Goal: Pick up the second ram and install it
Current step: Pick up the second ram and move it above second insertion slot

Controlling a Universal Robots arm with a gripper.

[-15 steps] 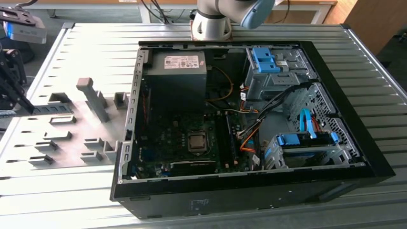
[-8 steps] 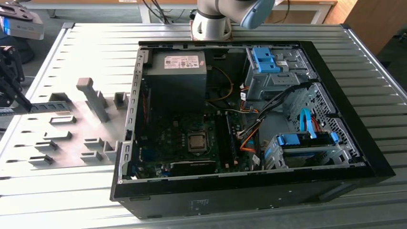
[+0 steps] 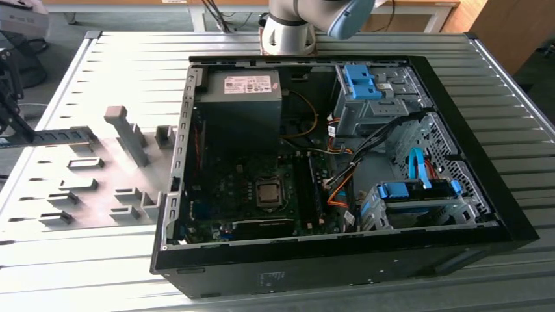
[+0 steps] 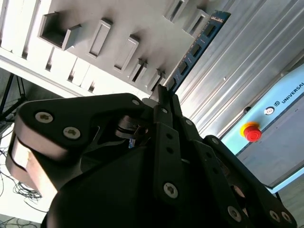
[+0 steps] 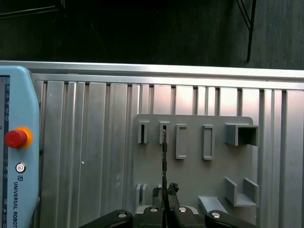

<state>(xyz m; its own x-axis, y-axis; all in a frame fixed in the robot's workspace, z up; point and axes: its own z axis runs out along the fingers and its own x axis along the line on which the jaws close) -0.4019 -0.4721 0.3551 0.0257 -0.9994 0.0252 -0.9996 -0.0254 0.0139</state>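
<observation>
The second ram (image 4: 195, 46) is a narrow blue-green stick with dark chips, and my gripper (image 4: 164, 95) is shut on one end of it. In the first wrist view the second ram (image 5: 164, 161) shows edge-on as a thin dark line running out from the gripper (image 5: 165, 191) over the grey holder plate (image 5: 190, 180), its far end by a narrow slot. In the exterior view the second ram (image 3: 61, 136) lies level at the far left, over the holder plate (image 3: 95, 188), with the gripper (image 3: 19, 138) at the frame edge. The open computer case (image 3: 485, 214) stands on that view's right, motherboard (image 3: 251, 195) exposed.
Grey blocks (image 3: 130, 133) and slots stand up from the holder plate. A teach pendant (image 5: 16, 156) with a red button (image 5: 15, 137) lies on the ribbed metal table (image 3: 113, 58). Inside the case are a power supply (image 3: 243, 88), blue drive cages (image 3: 416, 192) and loose cables (image 3: 338, 182).
</observation>
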